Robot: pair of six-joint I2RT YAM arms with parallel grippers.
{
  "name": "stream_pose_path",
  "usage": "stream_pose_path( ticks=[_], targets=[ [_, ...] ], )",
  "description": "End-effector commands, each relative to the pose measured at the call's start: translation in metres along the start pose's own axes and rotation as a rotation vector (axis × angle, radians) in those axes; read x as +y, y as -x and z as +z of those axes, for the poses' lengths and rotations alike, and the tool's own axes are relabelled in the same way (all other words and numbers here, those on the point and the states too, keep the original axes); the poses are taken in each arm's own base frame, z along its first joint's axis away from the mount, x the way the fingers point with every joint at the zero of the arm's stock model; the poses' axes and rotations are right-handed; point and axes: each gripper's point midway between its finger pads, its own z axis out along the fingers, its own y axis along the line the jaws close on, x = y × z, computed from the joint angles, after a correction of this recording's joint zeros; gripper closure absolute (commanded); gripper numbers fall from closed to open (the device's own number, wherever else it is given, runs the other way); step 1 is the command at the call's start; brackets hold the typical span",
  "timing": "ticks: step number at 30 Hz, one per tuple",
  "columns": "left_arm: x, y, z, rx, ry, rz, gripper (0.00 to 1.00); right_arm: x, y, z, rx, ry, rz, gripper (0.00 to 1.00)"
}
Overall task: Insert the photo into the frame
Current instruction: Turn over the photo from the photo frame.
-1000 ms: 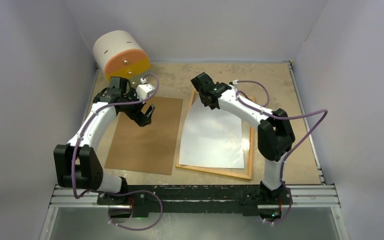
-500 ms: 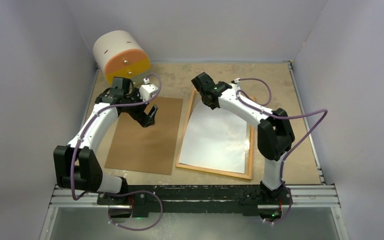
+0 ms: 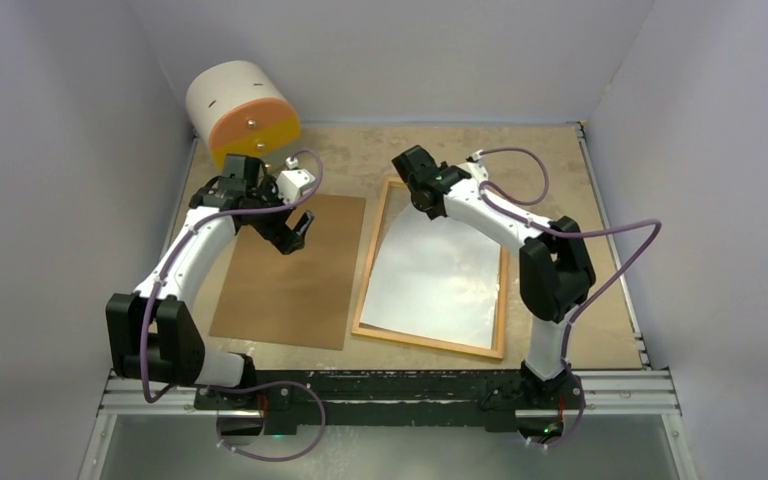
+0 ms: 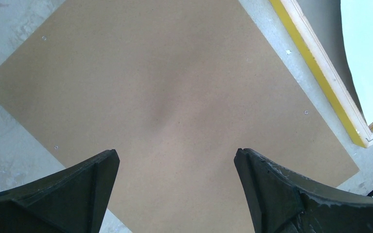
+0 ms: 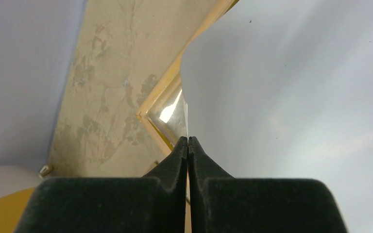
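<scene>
The left gripper, jaws spread wide and empty, hangs over the brown backing board lying flat on the table, with the yellow frame ahead to its right and the pale photo beyond that.

We note a plain brown backing board lying flat on the mottled beige surface. At the far-left corner we see a white cylinder on its side, orange end face toward the camera.

The white-backed rectangular photo is laid over the wood-rimmed rectangular frame, which is set right of the flat brown backing board.
</scene>
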Motion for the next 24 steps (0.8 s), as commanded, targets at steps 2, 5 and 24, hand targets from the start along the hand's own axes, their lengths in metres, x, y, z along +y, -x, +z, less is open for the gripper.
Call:
stream_pose_path(
  ticks=[2,5,24],
  targets=[
    [0.006,0.006,-0.009,-0.024,0.046,0.054,0.0,0.01,-0.002,0.002,0.006,0.03,-0.078,1.0],
    [0.008,0.005,-0.009,-0.016,0.059,0.061,0.0,0.009,-0.008,0.004,0.021,0.025,-0.111,1.0],
    [0.018,-0.005,-0.006,0.02,0.106,0.078,0.0,0.011,-0.031,0.009,0.111,0.038,-0.186,0.57]
  ],
)
